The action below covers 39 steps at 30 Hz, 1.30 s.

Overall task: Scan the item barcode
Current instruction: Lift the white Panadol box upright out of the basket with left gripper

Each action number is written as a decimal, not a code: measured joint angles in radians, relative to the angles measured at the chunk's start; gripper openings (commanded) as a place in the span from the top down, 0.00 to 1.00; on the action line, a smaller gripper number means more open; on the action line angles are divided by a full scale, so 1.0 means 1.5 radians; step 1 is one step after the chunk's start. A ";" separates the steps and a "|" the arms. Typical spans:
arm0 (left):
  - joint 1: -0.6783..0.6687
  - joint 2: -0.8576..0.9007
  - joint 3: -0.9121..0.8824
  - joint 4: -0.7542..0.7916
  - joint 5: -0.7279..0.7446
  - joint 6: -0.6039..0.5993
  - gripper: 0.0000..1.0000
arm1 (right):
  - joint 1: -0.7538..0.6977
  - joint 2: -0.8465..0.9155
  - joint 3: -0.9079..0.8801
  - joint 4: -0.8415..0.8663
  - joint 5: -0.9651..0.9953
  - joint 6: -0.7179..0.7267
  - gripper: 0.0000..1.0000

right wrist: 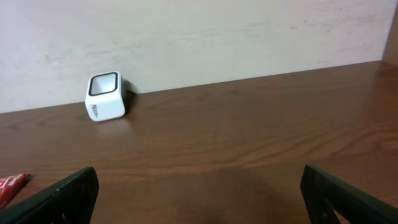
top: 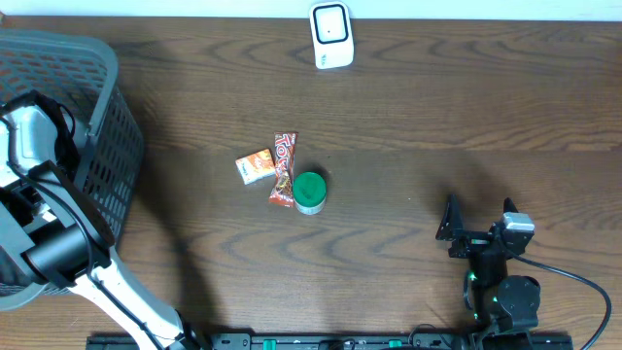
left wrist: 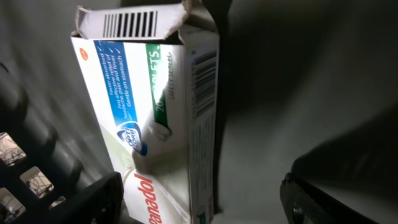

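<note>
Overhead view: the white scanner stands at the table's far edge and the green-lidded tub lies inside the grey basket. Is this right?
Not quite. The overhead view shows the green-lidded tub on the open table, beside the red snack bar, not inside the grey basket. The white scanner does stand at the far edge.

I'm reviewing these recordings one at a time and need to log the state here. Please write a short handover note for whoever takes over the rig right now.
Grippers: the left gripper is open, down in the basket, facing the tablet carton without gripping it. The right gripper is open and empty, low at the near right of the table.
Things: the orange packet, red snack bar and green-lidded tub are bunched mid-table. The scanner stands at the far edge.
Done: the carton lies in the basket. Whether it was scanned cannot be told.
Left: probably the three table items, each shown to the scanner.
</note>
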 measured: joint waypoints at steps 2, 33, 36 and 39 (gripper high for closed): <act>0.000 -0.003 0.000 0.000 0.004 0.000 0.18 | 0.000 0.000 0.000 0.000 0.000 0.000 0.01; 0.111 -0.114 -0.168 0.157 0.052 -0.026 0.12 | 0.000 0.000 0.000 0.000 0.000 0.000 0.01; 0.115 -0.118 -0.188 0.196 0.085 -0.006 0.12 | 0.000 0.000 0.000 0.000 0.000 0.000 0.01; 0.117 -0.131 -0.213 0.238 0.108 0.006 0.14 | 0.000 0.000 0.000 0.000 0.000 0.000 0.01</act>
